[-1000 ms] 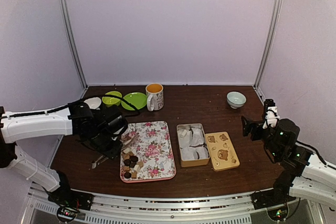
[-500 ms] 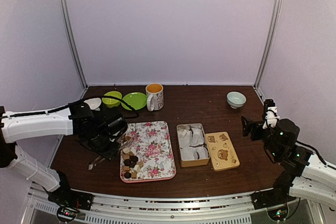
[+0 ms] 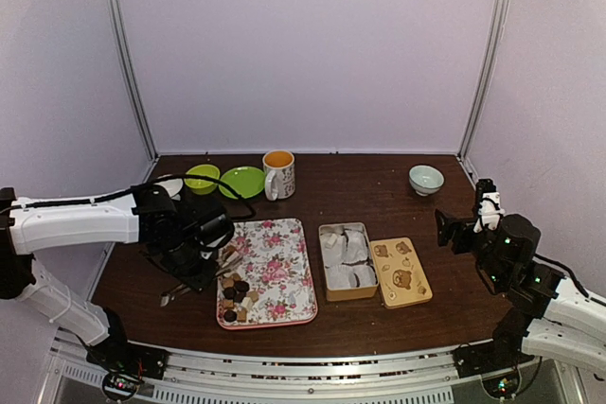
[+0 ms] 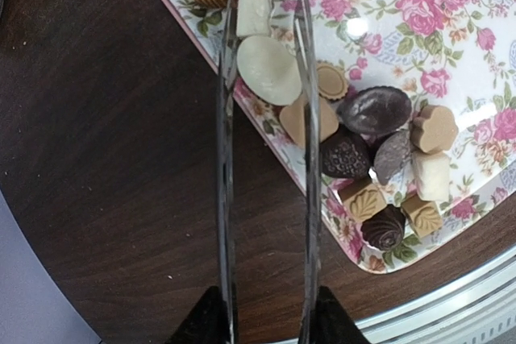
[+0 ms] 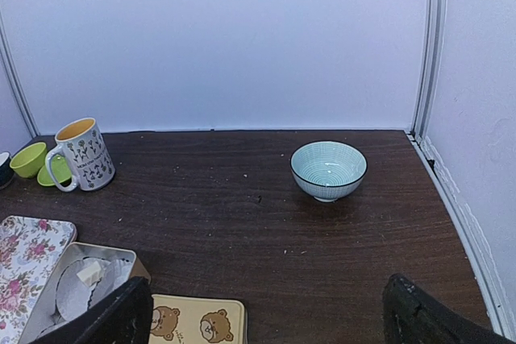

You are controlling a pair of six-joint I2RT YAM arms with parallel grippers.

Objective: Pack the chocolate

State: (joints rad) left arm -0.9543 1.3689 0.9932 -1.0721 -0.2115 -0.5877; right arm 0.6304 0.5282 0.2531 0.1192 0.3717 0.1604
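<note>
Left fingers [image 3: 201, 262] are clamped on a pair of long thin metal tongs [image 4: 226, 199], holding them around the middle, so the two blades run straight out from them across the dark desk [image 4: 105, 159] and over the near-left edge of the floral tray [image 4: 419, 6]. The blades stand a narrow gap apart. Between them, close to the tips, sits a pale oval piece [image 4: 268, 70], and both blades look to be touching or just beside its edges, though I cannot tell whether it is being squeezed. Its long axis lies on a slant across the gap rather than along the blades, so as I judge it the tongs would close on it roughly crosswise. The rest of the chocolate [image 3: 237, 292] is bunched in that same near-left corner of the tray, dark round pieces and tan blocky ones touching one another, just to the right-hand side of the blades. The left arm is far the nearer to all of it. The right fingers [image 3: 450, 230] hang spread wide and hold nothing, well apart from the tray. Between the arms, just right of the tray, lies the open tin [image 3: 320, 257] lined with white paper cups, its bear-printed lid [image 3: 401, 273] beside it. That is where I would expect the pieces to go. Farther back stand a mug [image 3: 278, 174], green plates [image 3: 244, 182] and a teal bowl [image 5: 328, 170].
</note>
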